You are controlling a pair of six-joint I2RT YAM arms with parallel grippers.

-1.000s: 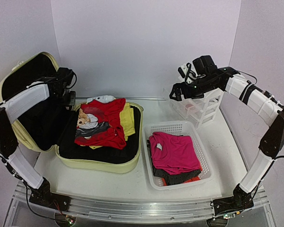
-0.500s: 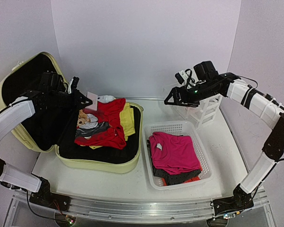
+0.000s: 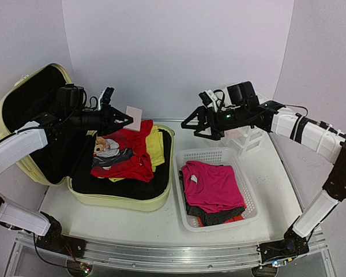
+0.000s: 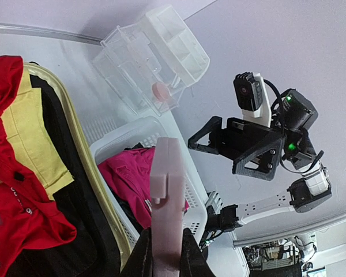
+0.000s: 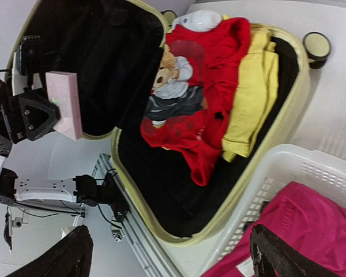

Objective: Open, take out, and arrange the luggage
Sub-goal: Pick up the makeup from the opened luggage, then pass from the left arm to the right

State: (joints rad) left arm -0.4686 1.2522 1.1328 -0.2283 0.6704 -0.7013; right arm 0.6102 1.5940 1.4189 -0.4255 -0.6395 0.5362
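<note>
Above the open luggage (image 3: 121, 202) — it lies at the left of the tabletop (image 3: 104, 225), lid propped back, with a red garment (image 3: 130, 150) and a yellow one (image 3: 155, 147) inside — the left pincer (image 3: 124, 118) is clenched on a pale pink flat box (image 3: 135, 118). Facing it, the right pincer (image 3: 191, 128) hangs released, jaws spread wide, over the gap between the luggage and the white basket (image 3: 219, 154).

This looks like a handover, and that is where trouble lies. The 2 pincers could knock together if they meet off-line. The box (held only by 1 narrow end, as the left wrist view shows) could twist or slip if the left lets go before the right has bitten. A drop would land it among the clothes or on the basket rim. The clear organizer (image 3: 248, 138) sits close behind the right arm — a careless swing could catch it.
</note>
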